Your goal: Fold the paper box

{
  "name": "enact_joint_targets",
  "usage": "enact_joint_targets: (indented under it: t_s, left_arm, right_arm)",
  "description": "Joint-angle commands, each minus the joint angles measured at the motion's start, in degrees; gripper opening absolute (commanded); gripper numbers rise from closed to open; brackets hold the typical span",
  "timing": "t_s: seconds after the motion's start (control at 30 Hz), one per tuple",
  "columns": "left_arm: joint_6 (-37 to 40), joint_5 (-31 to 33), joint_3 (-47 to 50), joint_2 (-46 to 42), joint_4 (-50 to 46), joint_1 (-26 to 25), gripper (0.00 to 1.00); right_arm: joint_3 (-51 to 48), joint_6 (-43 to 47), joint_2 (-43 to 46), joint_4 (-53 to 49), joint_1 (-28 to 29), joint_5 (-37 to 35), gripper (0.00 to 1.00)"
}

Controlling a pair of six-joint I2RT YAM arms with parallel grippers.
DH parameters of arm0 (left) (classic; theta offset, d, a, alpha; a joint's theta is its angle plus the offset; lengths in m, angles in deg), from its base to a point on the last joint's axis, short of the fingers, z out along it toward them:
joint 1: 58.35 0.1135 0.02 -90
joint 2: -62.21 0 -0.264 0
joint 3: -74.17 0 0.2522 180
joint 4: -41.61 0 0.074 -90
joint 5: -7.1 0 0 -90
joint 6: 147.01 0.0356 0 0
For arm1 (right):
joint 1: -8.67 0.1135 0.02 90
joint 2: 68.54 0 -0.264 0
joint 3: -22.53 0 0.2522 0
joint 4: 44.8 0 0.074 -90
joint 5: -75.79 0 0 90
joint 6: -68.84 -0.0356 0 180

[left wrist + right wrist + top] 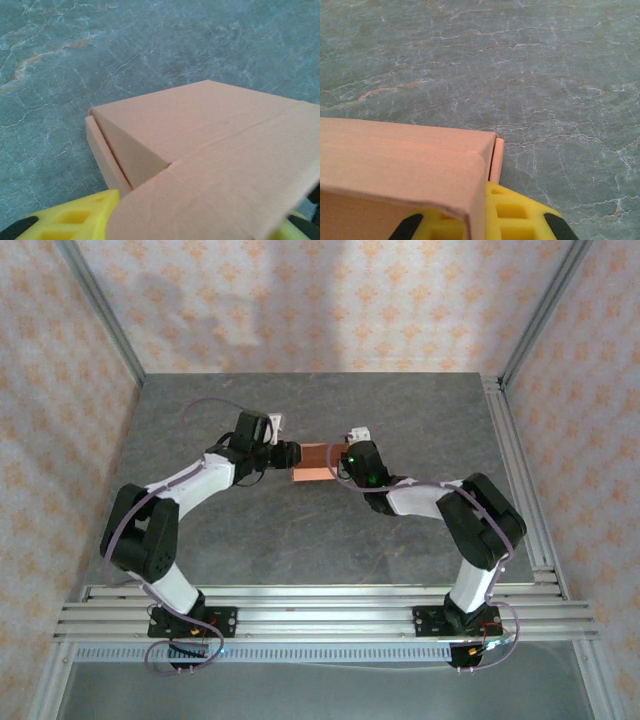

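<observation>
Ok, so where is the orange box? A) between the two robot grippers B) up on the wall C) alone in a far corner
A: the paper box lies on the table with the left gripper at one end and the right gripper at the other.

The table (pixel 300 540) is a grey, marble-veined slab with pale and rusty streaks running through it. Peach-patterned walls (pixel 330 300) close it in on three sides, and aluminium rails (pixel 320 602) run along its near edge and right side.
</observation>
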Motion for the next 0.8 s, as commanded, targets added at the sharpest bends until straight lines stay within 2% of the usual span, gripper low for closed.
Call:
enact_joint_targets:
  t_s: [0.0,0.1,0.17,0.27,0.53,0.77]
  left_arm:
    - [0.0,-0.4,4.6,-6.1,5.8,-0.5,0.50]
    - [-0.8,3.8,7.1,-10.6,8.6,-0.4,0.57]
    - [-1.6,6.3,4.6,-10.5,5.8,-0.3,0.62]
    - [-3.7,8.6,-2.7,-6.0,-1.8,-0.2,0.64]
    - [-6.5,4.8,-8.6,4.5,-0.7,-0.6,0.63]
    - [-6.7,3.8,-8.1,8.7,-0.6,-1.2,0.63]
  right_arm:
    - [-2.5,1.5,-1.7,1.4,0.7,-1.6,0.00]
    - [-3.9,2.3,-1.5,3.8,0.9,-2.2,0.00]
    - [-4.7,2.9,-1.6,5.3,1.0,-2.2,0.00]
    - [-5.6,4.1,-1.9,7.4,1.2,-1.8,0.01]
    - [-6.6,4.7,-2.5,9.6,1.3,-2.4,0.03]
    - [-6.3,5.3,-0.6,9.0,1.4,-1.6,0.13]
